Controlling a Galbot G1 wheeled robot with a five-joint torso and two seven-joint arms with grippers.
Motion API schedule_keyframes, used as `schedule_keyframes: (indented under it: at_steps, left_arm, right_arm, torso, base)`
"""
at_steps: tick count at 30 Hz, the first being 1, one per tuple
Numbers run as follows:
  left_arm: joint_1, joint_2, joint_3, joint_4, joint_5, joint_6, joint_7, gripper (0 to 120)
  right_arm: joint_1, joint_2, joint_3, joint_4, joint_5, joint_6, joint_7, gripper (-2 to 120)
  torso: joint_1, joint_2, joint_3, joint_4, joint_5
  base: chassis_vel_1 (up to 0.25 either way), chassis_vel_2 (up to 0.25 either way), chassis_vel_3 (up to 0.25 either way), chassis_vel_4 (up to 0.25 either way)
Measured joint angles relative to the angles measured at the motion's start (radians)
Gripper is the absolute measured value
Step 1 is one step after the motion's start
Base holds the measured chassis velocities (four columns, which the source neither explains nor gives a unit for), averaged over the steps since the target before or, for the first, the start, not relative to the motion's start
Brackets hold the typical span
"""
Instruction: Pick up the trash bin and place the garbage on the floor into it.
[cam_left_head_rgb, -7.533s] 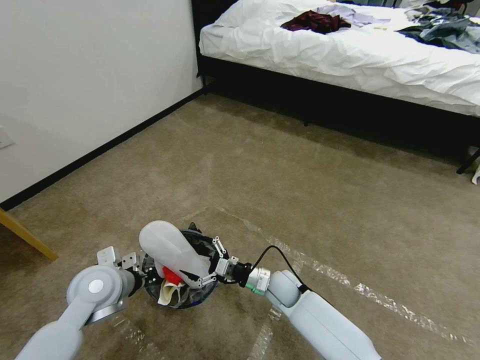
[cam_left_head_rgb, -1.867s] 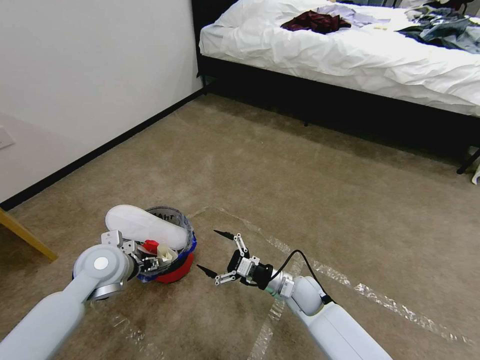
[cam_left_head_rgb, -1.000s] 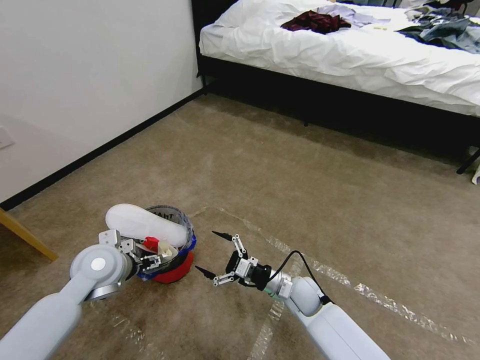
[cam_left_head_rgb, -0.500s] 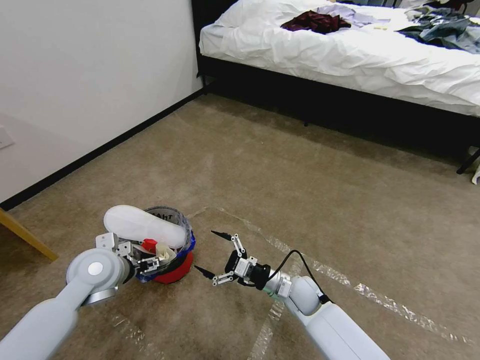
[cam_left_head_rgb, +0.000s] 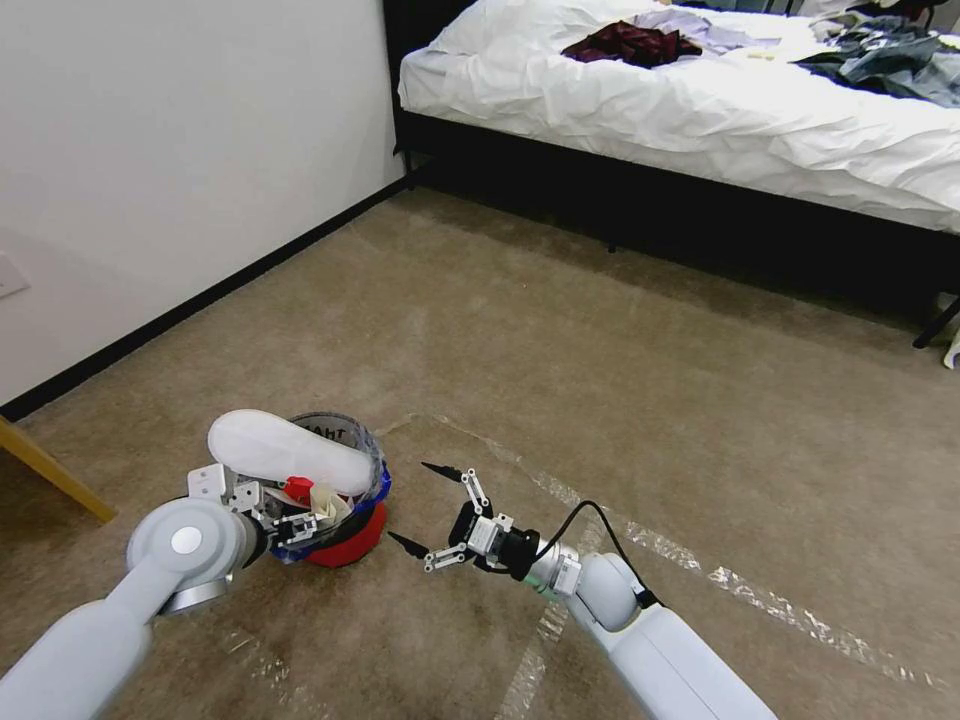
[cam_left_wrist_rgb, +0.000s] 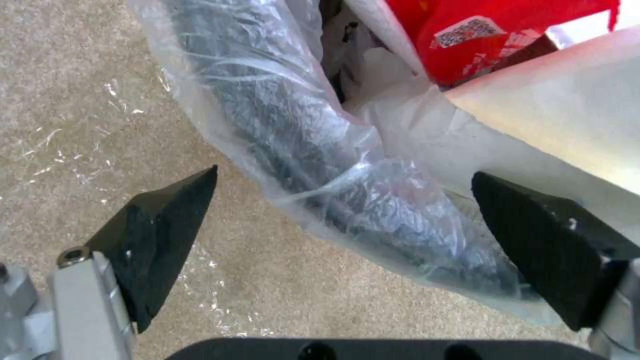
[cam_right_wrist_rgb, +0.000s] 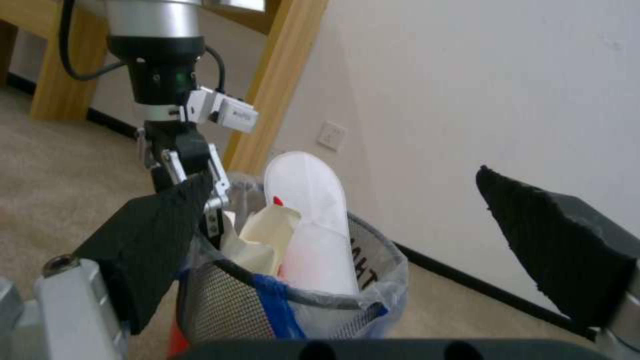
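- Bin (cam_left_head_rgb: 345, 535): small, round, of dark mesh with red low down, lined with a clear bag (cam_left_wrist_rgb: 347, 165) edged in blue, black lettering at its rim; it stands on the floor (cam_left_head_rgb: 600, 380) close to the robot, near the wall (cam_left_head_rgb: 150, 150) side of the room.
- Slipper (cam_left_head_rgb: 285, 452): white, lying across the bin's mouth and jutting past the rim toward the wall; in the right wrist view it stands up out of the bin (cam_right_wrist_rgb: 300, 295) as the tallest item (cam_right_wrist_rgb: 313, 220).
- Other garbage in the bin: a red wrapper (cam_left_wrist_rgb: 507, 35) and crumpled pale paper (cam_right_wrist_rgb: 263, 237), packed beside the slipper.
- Left gripper (cam_left_head_rgb: 285, 515): at the bin's near rim, spread wide; in the left wrist view its two black fingertips (cam_left_wrist_rgb: 167, 225) straddle the bag-covered rim, one outside over the floor, the other over the contents, neither pressing the rim.
- Right gripper (cam_left_head_rgb: 425, 510): low over the floor just beside the bin, on the side away from the wall, spread wide and holding nothing, pointed at the bin; its black fingertips (cam_right_wrist_rgb: 553, 240) frame the bin in the right wrist view.
- Floor: beige-brown carpet crossed by whitish tape lines (cam_left_head_rgb: 720, 575).
- Bed (cam_left_head_rgb: 700, 100): white bedding on a black frame, along the far edge of the floor, well apart from the bin.
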Motion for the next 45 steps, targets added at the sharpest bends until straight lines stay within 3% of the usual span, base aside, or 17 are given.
schedule_keyframes:
  at_steps: [45]
  left_arm:
    - [0.068,0.093,-0.038,-0.081,-0.026,0.000,0.004,100]
  right_arm:
    - [-0.004,0.017,-0.001,0.006,-0.003,0.000,0.001,100]
  torso:
    - [0.000,0.000,0.000,0.0000,0.0000]
  base:
    - [0.000,0.000,0.000,0.000]
